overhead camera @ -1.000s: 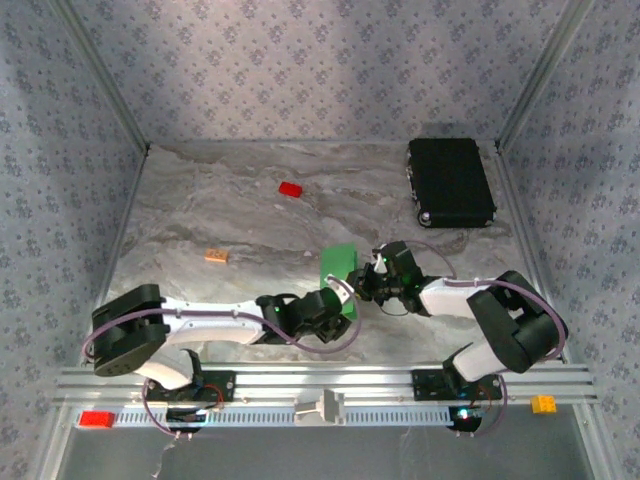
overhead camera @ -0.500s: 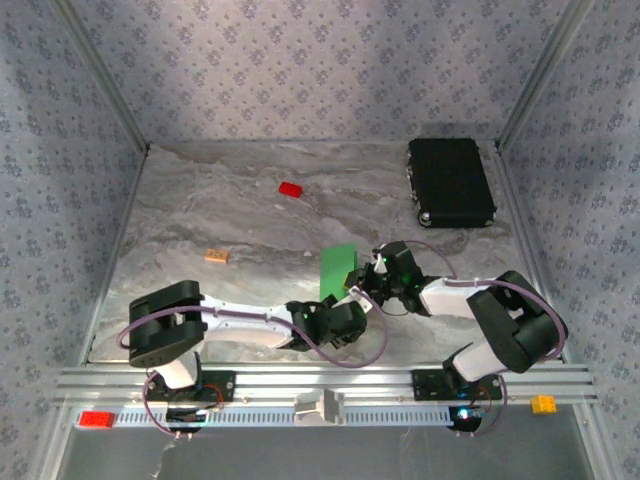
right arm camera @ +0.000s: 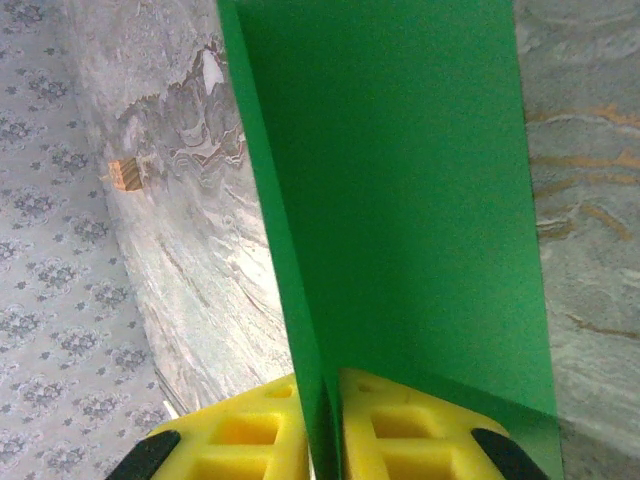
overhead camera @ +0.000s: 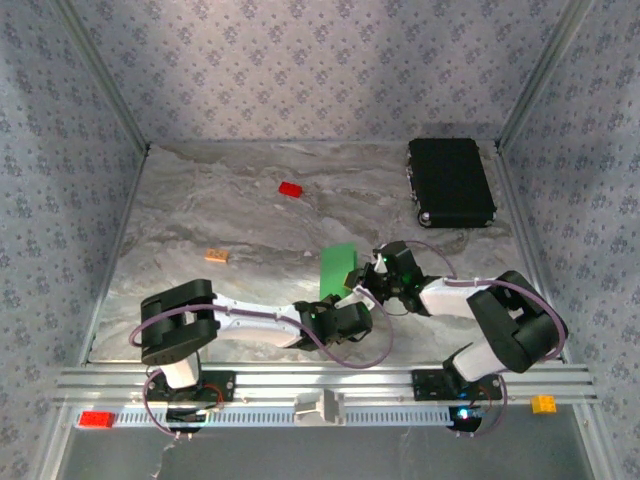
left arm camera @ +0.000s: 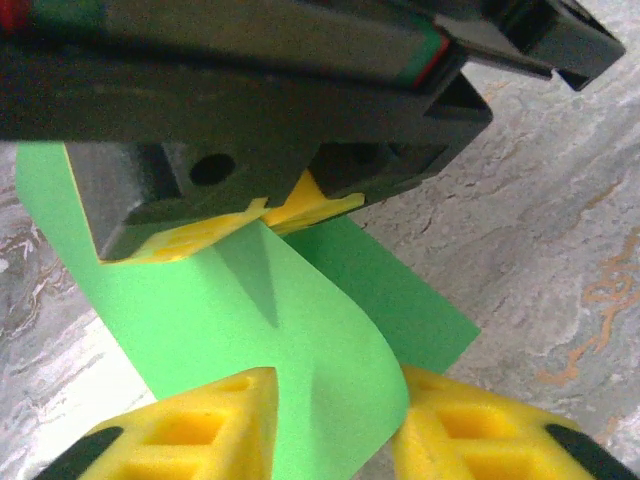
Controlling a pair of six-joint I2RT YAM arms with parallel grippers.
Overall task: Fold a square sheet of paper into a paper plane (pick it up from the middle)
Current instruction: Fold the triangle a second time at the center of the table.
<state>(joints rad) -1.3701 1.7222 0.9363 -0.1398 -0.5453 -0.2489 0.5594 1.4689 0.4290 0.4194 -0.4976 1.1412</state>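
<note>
the right gripper is pinched tight on the folded square sheet of paper, over the near middle of the table; the left gripper straddles the sheet's curled edge, but i cannot tell whether it is clamped

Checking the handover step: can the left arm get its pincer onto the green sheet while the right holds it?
Probably yes. The left pincer straddles a curled edge of the green sheet, jaws apart on either side. The right pincer clamps another edge close by, so room is tight.
</note>
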